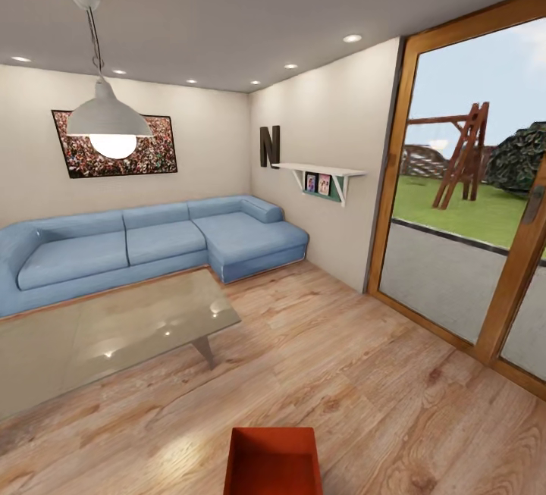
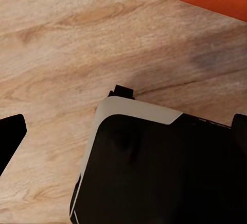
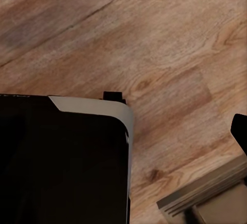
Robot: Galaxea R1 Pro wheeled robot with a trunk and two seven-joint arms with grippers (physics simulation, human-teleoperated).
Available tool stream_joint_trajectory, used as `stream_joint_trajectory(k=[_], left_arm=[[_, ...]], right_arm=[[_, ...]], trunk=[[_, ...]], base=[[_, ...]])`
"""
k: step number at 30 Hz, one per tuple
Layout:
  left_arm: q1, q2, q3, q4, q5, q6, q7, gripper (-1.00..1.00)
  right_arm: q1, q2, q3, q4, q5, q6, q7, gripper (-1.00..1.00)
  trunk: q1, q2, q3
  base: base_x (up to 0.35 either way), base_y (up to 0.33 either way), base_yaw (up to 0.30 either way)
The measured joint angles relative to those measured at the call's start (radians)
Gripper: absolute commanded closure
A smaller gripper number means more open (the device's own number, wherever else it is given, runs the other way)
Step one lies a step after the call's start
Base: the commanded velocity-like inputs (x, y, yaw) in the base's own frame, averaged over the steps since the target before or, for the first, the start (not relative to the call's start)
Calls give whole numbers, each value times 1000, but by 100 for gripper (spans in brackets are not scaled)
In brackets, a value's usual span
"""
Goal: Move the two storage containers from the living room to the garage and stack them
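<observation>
Still in the living room (image 1: 318,374): one storage container (image 1: 273,461) beside the coffee table (image 1: 114,332), probably awaiting pickup; both pincers open.

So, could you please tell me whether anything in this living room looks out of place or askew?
Only the red-orange storage container stands out: it sits upright on the wood-plank floor, apart from the glass coffee table and blue sofa. Nothing looks spilled, tilted or damaged.
</observation>
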Motion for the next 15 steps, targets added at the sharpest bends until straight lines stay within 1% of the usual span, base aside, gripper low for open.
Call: stream_joint_trajectory(k=[15], left_arm=[[0, 1, 0, 0, 2, 0, 0, -100]], right_arm=[[0, -1, 2, 0, -1, 1, 0, -100]], trunk=[[58, -105, -47]], base=[[0, 0, 0]])
